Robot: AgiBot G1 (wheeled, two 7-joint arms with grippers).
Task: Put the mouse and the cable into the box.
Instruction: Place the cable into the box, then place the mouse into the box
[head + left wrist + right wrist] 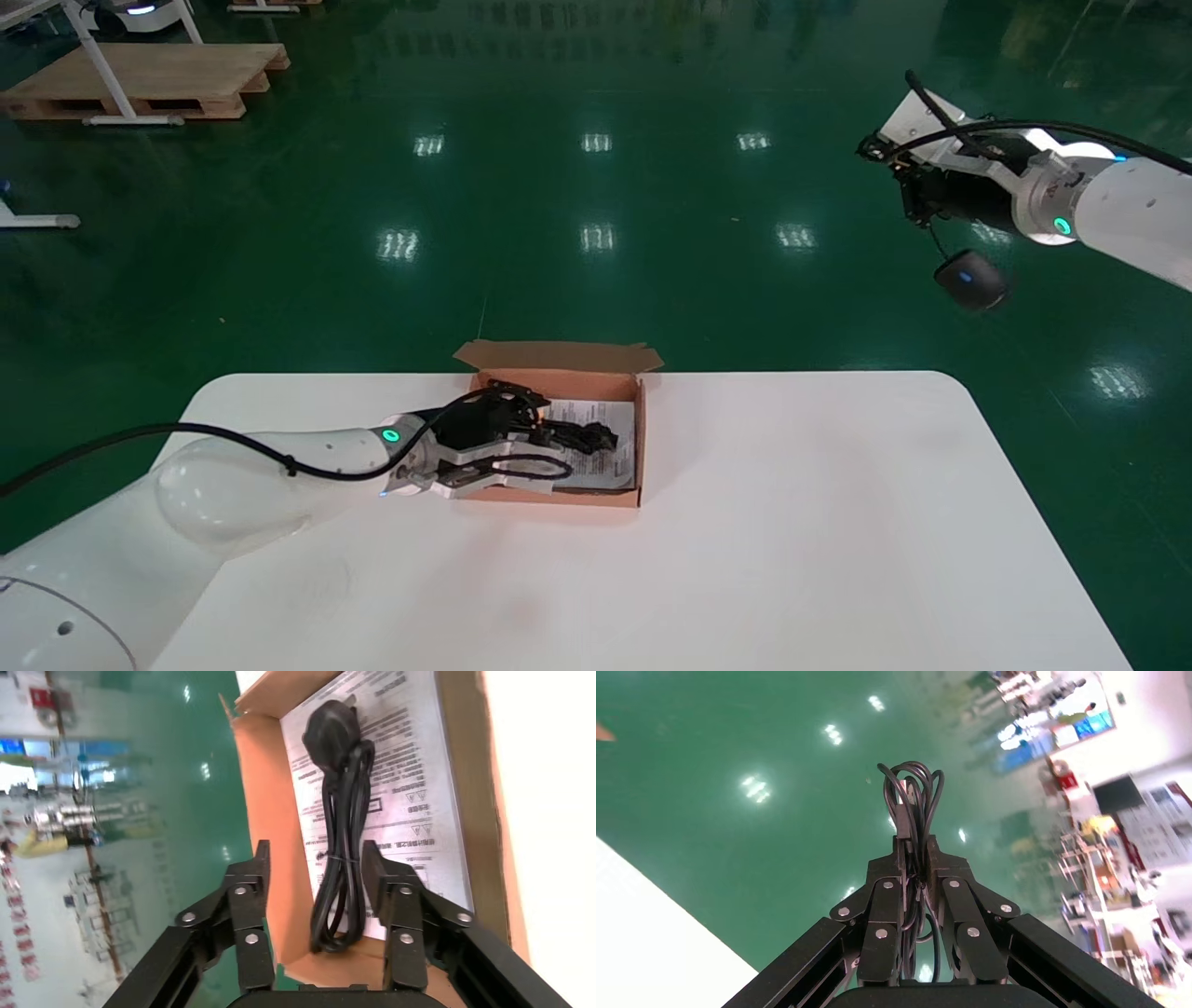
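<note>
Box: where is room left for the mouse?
The printed paper sheet lies bare between the black power cable and the brown cardboard box's wall nearer the robot. Crowded where the open left tool hovers over the cable. The right tool holds the black mouse's cord beyond the white table.

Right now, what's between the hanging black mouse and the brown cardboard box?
Only bare white table and green floor, head view. Right gripper dangles black mouse by its cord; left gripper open over brown cardboard box.
</note>
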